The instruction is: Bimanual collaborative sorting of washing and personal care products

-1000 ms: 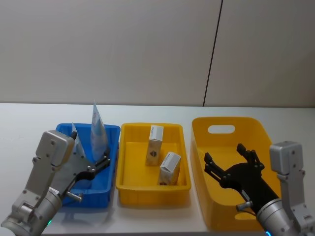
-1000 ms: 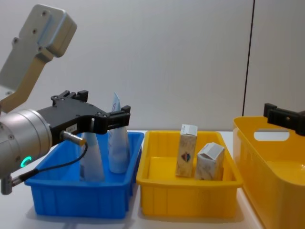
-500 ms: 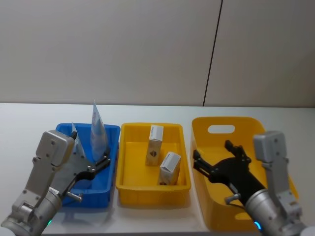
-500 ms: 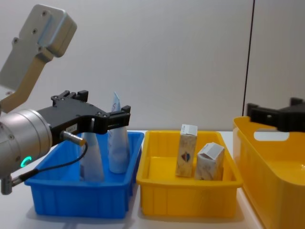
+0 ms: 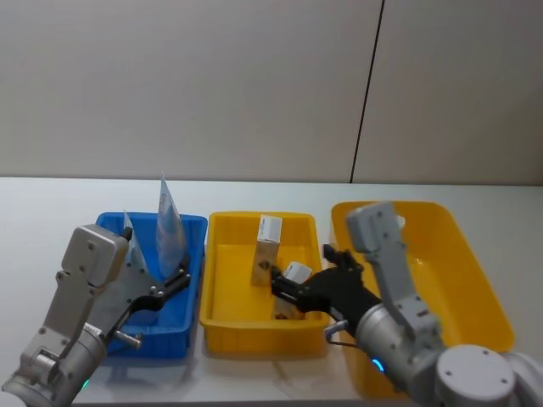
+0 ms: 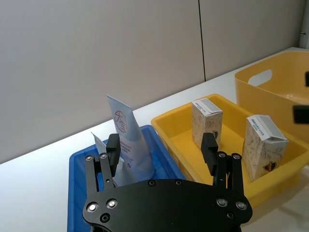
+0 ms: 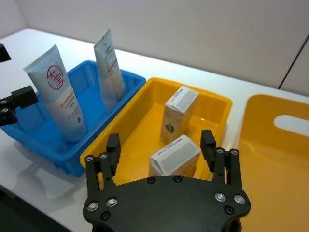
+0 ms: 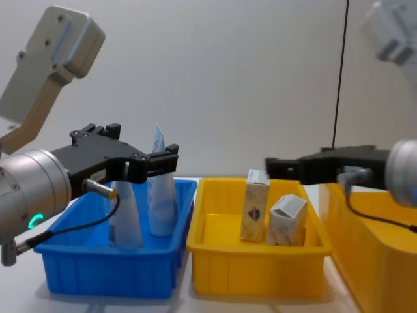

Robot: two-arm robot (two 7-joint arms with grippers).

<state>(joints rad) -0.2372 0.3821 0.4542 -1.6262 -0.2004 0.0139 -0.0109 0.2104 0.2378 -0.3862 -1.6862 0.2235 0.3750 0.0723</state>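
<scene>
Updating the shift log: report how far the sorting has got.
Done, apparently: two tubes stand in the blue tray, two cartons in the small yellow tray. In hand: nothing; the right gripper hovers open over the cartons, the left gripper open by the tubes. Left: likely a carton pick, unconfirmed.

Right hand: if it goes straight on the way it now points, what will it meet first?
Most likely the leaning carton in the small yellow tray: in the right wrist view it lies just ahead of the open right hand, between its fingers' lines. Depth is unclear, so it may pass just above.
</scene>
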